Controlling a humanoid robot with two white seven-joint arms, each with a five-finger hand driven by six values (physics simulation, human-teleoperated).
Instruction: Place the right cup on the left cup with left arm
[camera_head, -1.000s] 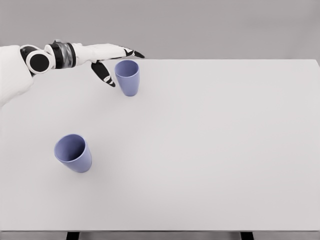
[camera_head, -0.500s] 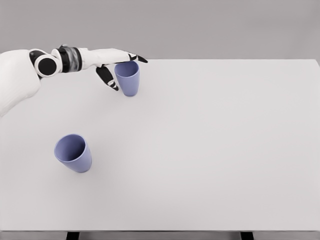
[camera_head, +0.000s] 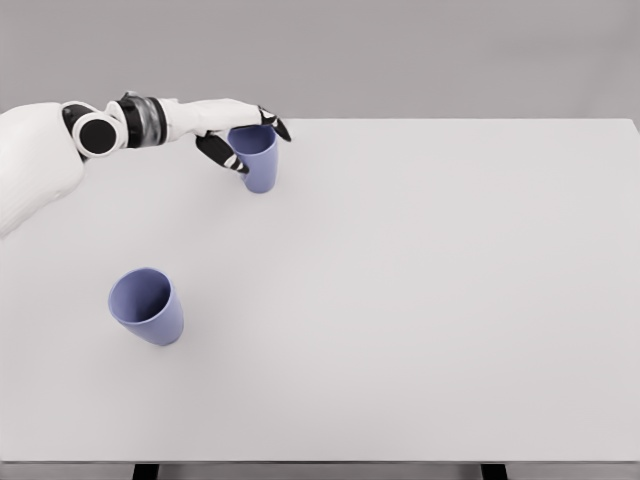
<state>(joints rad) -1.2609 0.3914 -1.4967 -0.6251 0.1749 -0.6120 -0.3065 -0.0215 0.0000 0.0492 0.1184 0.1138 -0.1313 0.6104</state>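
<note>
The upright lavender-blue plastic cup (camera_head: 259, 160) at the far left of the flat white table (camera_head: 420, 300) is enclosed by the white five-finger left hand (camera_head: 236, 128), whose fingers are curled about its rim and upper wall from the left. The second lavender-blue cup (camera_head: 147, 306) is seen well apart, nearer and further left, upright with its mouth up. Open tabletop lies between them, so the carry is judged unobstructed.

Left robot hand (camera_head: 235, 128) reaches in from upper left, fingers (camera_head: 221, 152) curled around the far blue cup (camera_head: 260, 160), thumb on its near-left side. Cup upright on the white surface (camera_head: 420, 300). Second blue cup (camera_head: 147, 306) stands at lower left, well apart, upright.
</note>
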